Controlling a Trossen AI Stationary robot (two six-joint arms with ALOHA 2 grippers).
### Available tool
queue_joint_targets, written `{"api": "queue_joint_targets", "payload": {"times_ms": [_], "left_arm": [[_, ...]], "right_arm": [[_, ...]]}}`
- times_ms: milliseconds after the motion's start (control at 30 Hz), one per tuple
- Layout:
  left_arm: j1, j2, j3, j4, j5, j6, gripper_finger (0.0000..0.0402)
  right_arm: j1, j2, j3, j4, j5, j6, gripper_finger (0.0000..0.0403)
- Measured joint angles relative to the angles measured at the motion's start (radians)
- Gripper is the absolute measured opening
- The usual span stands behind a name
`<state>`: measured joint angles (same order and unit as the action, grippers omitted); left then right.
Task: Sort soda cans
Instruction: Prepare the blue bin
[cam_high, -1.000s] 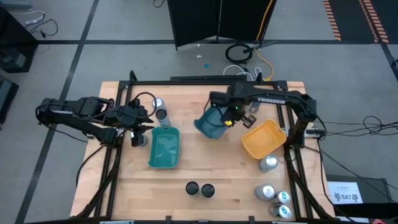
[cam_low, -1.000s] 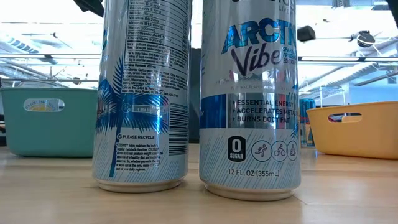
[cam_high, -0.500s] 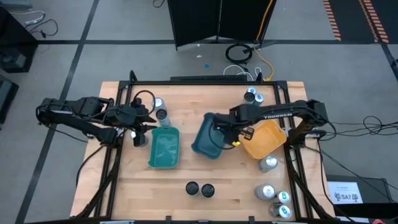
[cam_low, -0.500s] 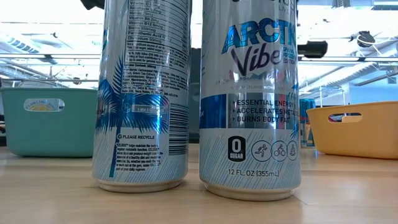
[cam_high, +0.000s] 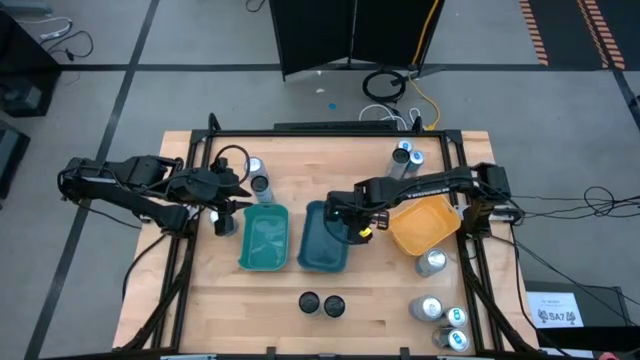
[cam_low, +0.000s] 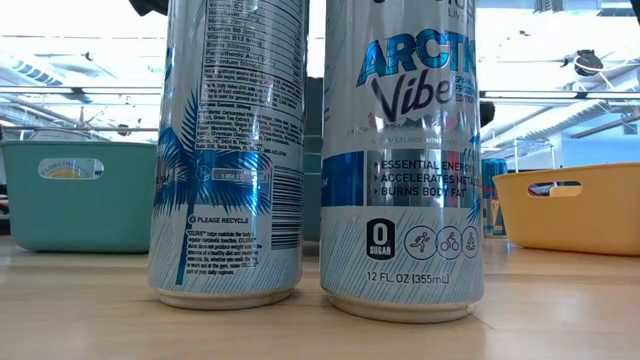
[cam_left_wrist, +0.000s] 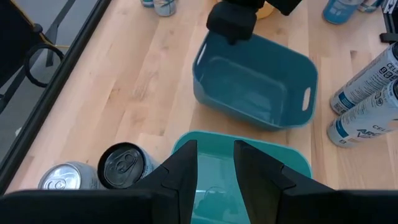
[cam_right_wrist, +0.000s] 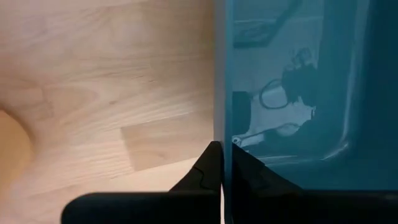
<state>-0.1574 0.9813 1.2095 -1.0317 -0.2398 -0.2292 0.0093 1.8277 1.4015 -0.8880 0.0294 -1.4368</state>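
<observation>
In the middle of the high view we see the right tool (cam_high: 347, 222) pinched tight on the rim of a dark teal bin (cam_high: 323, 243), which sits on the bench (cam_high: 380, 290) just beside a lighter teal bin (cam_high: 264, 238). The left tool (cam_high: 238, 199), fingers part open on nothing, hovers at that bin's upper left edge. Soda cans (cam_high: 441, 313) cluster lower right; two (cam_high: 321, 303) stand bottom centre.

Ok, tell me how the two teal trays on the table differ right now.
The lighter teal tray sits free beside the left gripper, while the darker teal tray has its rim pinched in the shut right gripper. The lighter tray is greener; the darker one is bluer. Both look empty, rectangular, with cut-out handles, and lie side by side, flanked by soda cans.
</observation>
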Motion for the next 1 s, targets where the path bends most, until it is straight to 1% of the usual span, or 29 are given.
{"api": "queue_joint_targets", "payload": {"times_ms": [200, 333, 433, 567, 633, 867, 1000], "left_arm": [[0.0, 0.0, 0.0, 0.0, 0.0, 0.0, 0.0116], [0.0, 0.0, 0.0, 0.0, 0.0, 0.0, 0.0116], [0.0, 0.0, 0.0, 0.0, 0.0, 0.0, 0.0116], [0.0, 0.0, 0.0, -0.002, 0.0, 0.0, 0.0116], [0.0, 0.0, 0.0, -0.003, 0.0, 0.0, 0.0116], [0.0, 0.0, 0.0, -0.003, 0.0, 0.0, 0.0116], [0.0, 0.0, 0.0, -0.003, 0.0, 0.0, 0.0116]], "right_arm": [[0.0, 0.017, 0.0, 0.032, -0.004, -0.091, 0.0], [0.0, 0.028, 0.0, 0.112, -0.005, -0.135, 0.0], [0.0, 0.049, 0.0, 0.143, -0.005, -0.137, 0.0], [0.0, 0.082, 0.0, 0.132, 0.007, -0.121, 0.0], [0.0, 0.085, 0.0, 0.132, 0.024, -0.122, 0.0], [-0.006, 0.081, 0.001, 0.161, 0.026, -0.112, 0.0016], [-0.006, 0.081, 0.001, 0.162, 0.029, -0.089, 0.0018]]}}
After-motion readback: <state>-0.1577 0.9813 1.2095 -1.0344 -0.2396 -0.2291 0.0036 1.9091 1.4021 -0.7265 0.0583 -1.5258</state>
